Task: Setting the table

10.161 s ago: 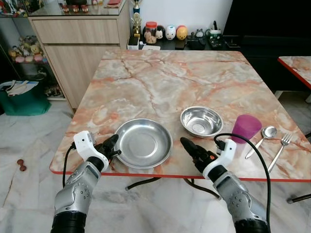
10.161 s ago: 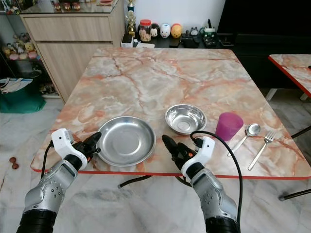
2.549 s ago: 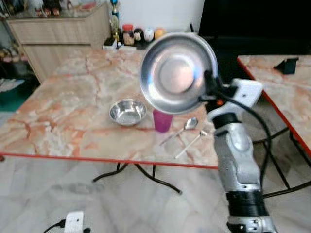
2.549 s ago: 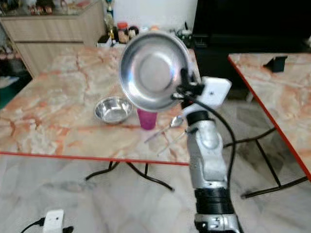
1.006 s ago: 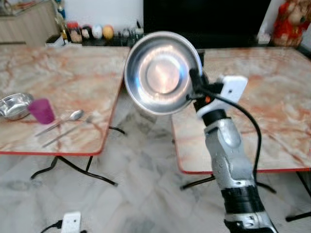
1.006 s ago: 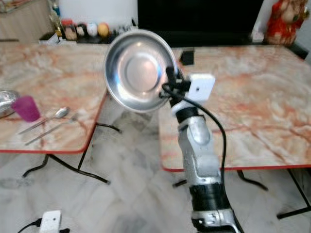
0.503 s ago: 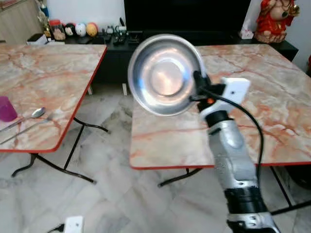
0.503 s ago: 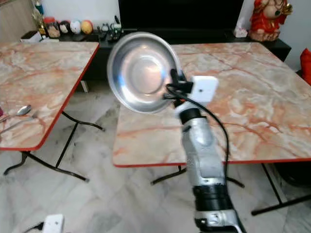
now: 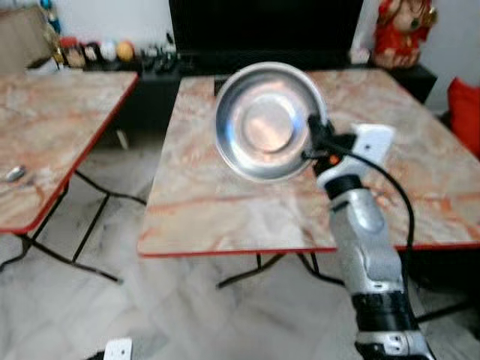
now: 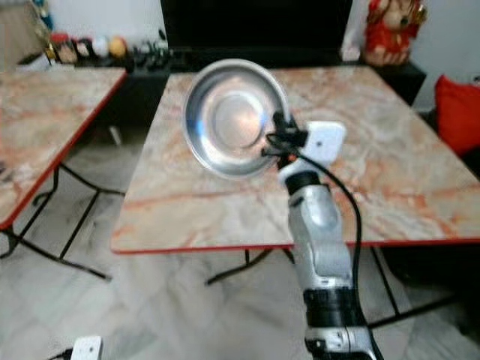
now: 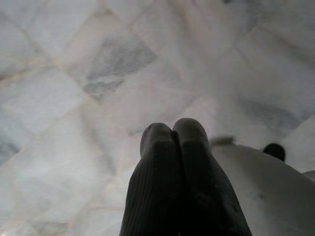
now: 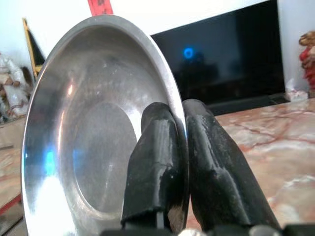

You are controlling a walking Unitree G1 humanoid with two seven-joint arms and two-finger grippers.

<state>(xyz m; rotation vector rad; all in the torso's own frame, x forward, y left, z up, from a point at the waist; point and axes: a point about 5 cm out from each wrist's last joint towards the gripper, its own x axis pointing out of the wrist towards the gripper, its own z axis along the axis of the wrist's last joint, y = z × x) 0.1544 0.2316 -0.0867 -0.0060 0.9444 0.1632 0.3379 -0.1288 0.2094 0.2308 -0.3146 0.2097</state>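
My right gripper (image 9: 313, 141) is raised in front of me and shut on the rim of a shiny steel plate (image 9: 266, 121), which stands nearly upright with its hollow side facing me. In the right wrist view the two black fingers (image 12: 157, 162) pinch the steel plate's (image 12: 93, 128) edge. Behind the plate lies a marble-patterned table (image 9: 202, 202) with a red edge. My left gripper (image 11: 174, 147) hangs low with its fingers pressed together over the floor, holding nothing.
Another marble table (image 9: 37, 142) with a spoon (image 9: 15, 174) on it stands to the left, with a tiled gap between the two. A dark TV cabinet (image 9: 262, 30) and a red figurine (image 9: 394, 34) are at the back. A red cushion (image 9: 463, 105) sits at the right.
The camera has swung further right, so the second table now sits centred ahead and the first table slides off left. The right gripper still holds the plate upright.
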